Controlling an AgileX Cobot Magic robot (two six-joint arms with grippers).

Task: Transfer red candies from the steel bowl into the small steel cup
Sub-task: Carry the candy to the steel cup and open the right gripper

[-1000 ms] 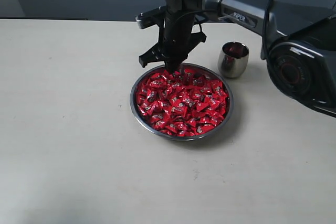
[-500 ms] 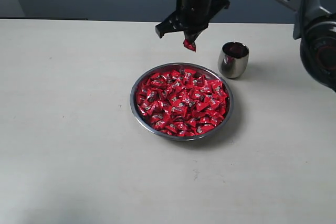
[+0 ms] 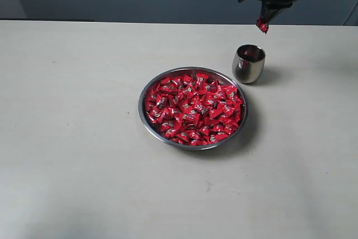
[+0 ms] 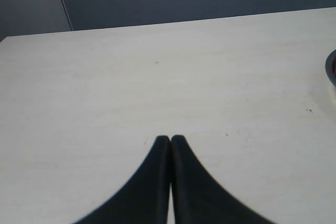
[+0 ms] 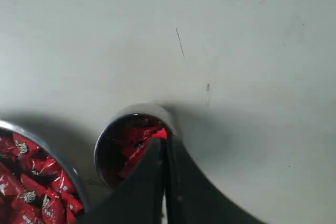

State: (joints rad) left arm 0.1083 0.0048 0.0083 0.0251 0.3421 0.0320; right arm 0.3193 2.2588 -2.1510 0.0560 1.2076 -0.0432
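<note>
One pale tabletop point(image 3: 78, 138) carries everything. The steel bowl point(image 3: 140, 107) sits near its middle, a little toward the right edge, heaped with the red candies point(image 3: 193, 107). It lies where it lay a second ago. The small steel cup point(image 3: 248, 64) stands upright just beside the bowl's far right rim, on the side toward the far edge, and it has not shifted either. The right wrist view shows red inside the cup point(image 5: 135, 111), but whether that is candy or reflection cannot be told.

The right gripper point(image 3: 263, 20) has changed most. A second ago its tips were down among the candies at the bowl's far rim. Half a second ago it had lifted clear above that rim. Now it hangs higher and further right, above the cup and apart from it, with most of the arm gone from the exterior view. Its fingers are pinched on a single candy point(image 3: 262, 26), which dangles from the tips. In the right wrist view that candy point(image 5: 160, 134) lines up with the cup's rim.

The left gripper point(image 4: 170, 141) has its fingers pressed together on nothing, over bare tabletop.
</note>
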